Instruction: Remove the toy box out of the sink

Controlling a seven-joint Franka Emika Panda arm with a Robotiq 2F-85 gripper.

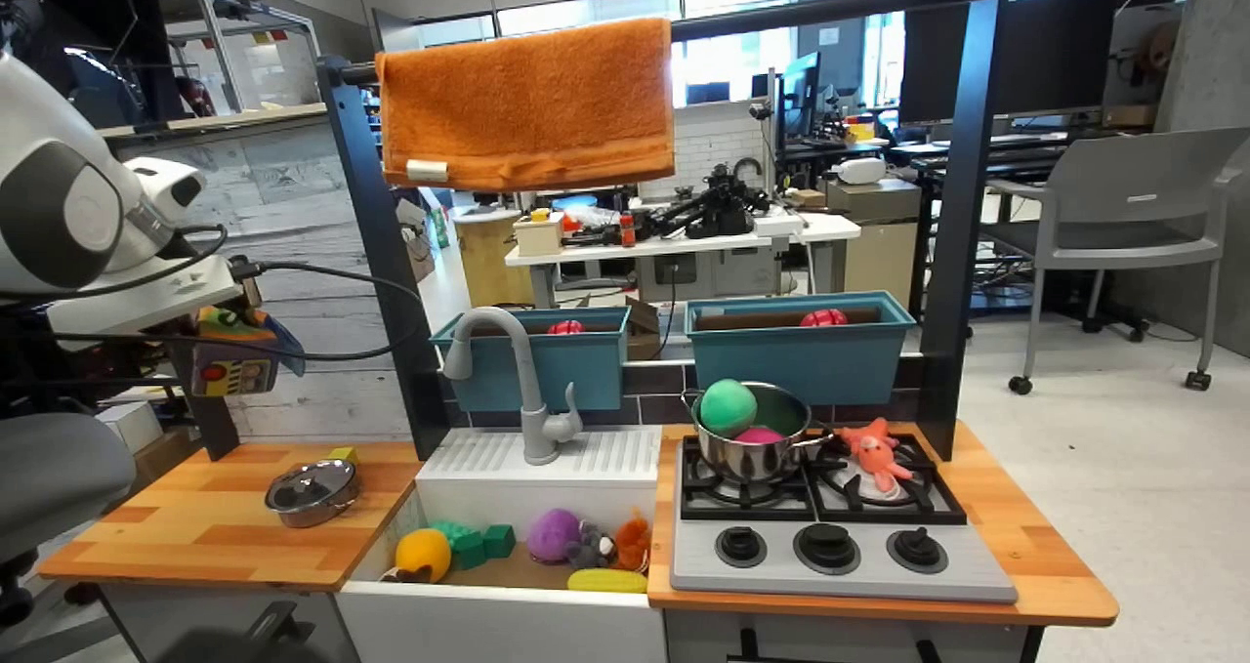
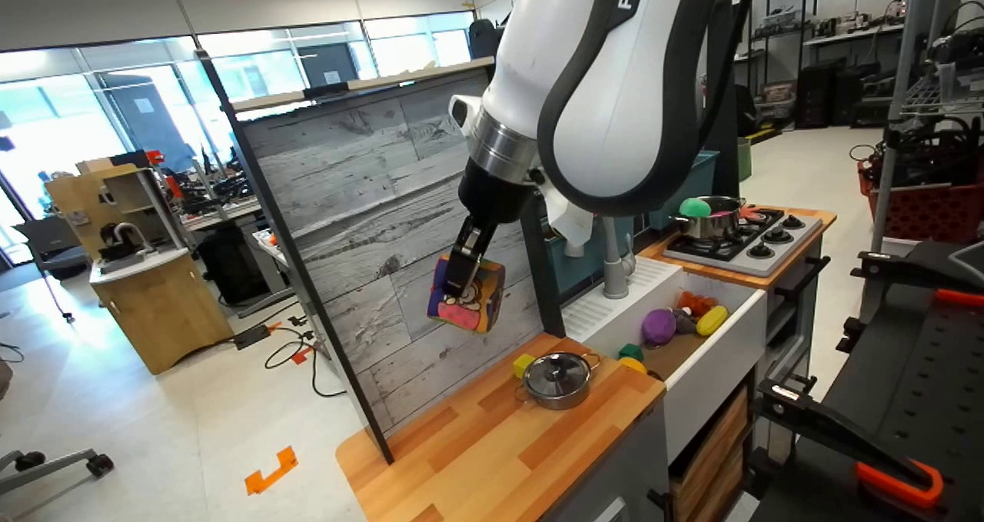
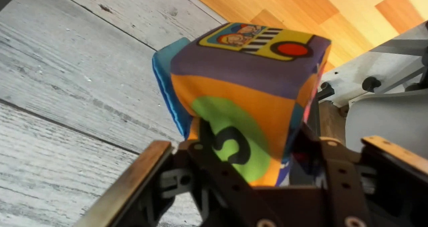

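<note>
The toy box [image 3: 247, 83] is a soft cube, orange and purple, with a green patch and dark mark facing the wrist camera. It hangs in the air over the left counter, beside the grey wood panel, in both exterior views [image 1: 234, 370] [image 2: 489, 295]. My gripper [image 3: 255, 136] is partly open around it, one finger at each side; an exterior view also shows the gripper [image 2: 460, 280] gripping it. The far fingertip is partly hidden by the box. The white sink [image 1: 498, 624] is apart from the box, and also shows in an exterior view [image 2: 715, 368].
A small lidded pot [image 1: 312, 492] and a yellow block [image 2: 523, 365] stand on the wooden counter [image 2: 477, 445]. The grey panel [image 2: 369, 222] rises behind it. The grey faucet [image 1: 527, 390] arches over the sink, which holds several toys. The stovetop [image 1: 830, 565] carries a pot.
</note>
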